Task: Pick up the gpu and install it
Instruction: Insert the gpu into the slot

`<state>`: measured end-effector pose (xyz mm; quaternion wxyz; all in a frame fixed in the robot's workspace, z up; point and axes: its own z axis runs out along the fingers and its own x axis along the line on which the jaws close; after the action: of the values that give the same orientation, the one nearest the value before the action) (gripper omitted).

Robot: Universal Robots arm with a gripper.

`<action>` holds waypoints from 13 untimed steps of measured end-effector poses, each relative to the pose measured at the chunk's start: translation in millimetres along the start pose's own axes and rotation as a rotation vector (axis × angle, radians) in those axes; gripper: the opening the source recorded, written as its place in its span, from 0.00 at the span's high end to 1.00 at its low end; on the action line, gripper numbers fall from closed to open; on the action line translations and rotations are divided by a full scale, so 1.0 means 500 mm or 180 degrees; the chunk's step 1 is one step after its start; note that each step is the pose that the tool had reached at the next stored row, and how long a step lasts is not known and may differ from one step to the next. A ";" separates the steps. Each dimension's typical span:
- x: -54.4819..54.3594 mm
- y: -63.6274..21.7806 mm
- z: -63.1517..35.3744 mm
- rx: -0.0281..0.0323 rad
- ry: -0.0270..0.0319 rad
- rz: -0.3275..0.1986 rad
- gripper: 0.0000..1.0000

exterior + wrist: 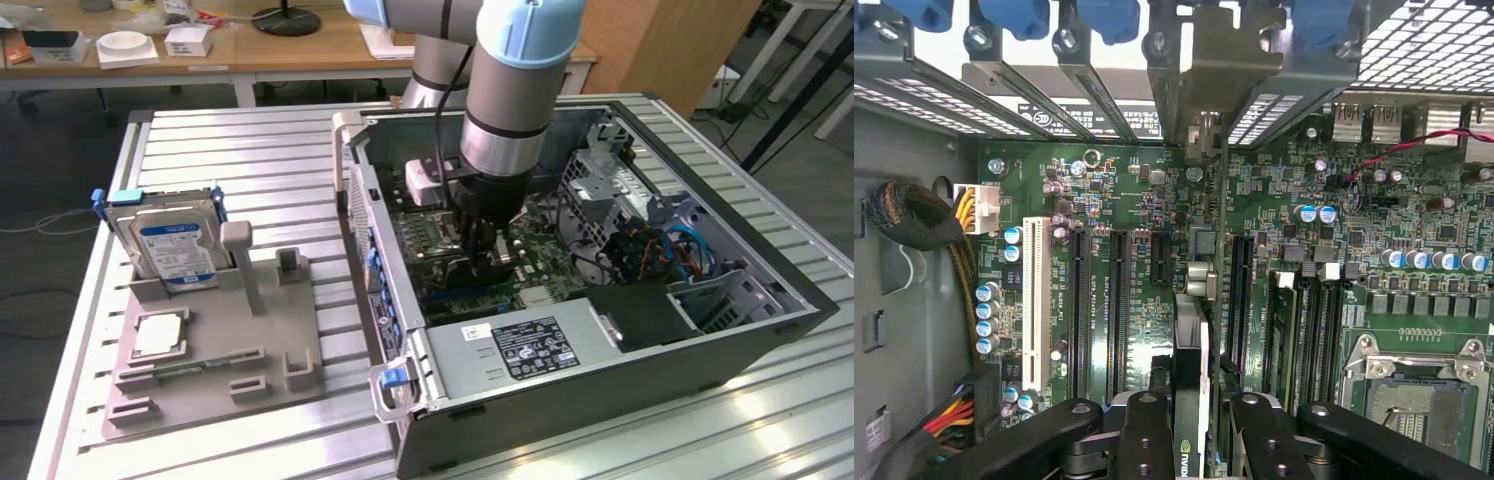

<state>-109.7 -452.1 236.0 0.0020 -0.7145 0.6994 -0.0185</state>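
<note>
The gpu (1199, 400) is a thin flat card seen edge-on: a dark board with a pale strip and a small green-and-white logo near its gripped end, and what looks like a narrow grey metal bracket (1219, 70) at the far end. It stands upright on its long edge over the green motherboard (1114, 200), pinched on both faces between the dark fingers (1144, 430). Its length runs parallel to the long black expansion slots (1119, 300); whether its edge is seated in one cannot be told. In the exterior view this spot is inside the open computer case (627, 340), at 3 o'clock from the grey tray (214, 360).
</note>
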 end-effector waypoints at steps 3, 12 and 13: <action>0.000 0.000 0.001 0.0000 -0.0001 0.0000 0.73; 0.000 0.001 0.002 0.0000 -0.0001 0.0000 0.73; 0.000 0.001 0.002 0.0000 -0.0001 0.0000 0.73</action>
<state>-110.3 -452.0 234.7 0.0022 -0.7145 0.6994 -0.0184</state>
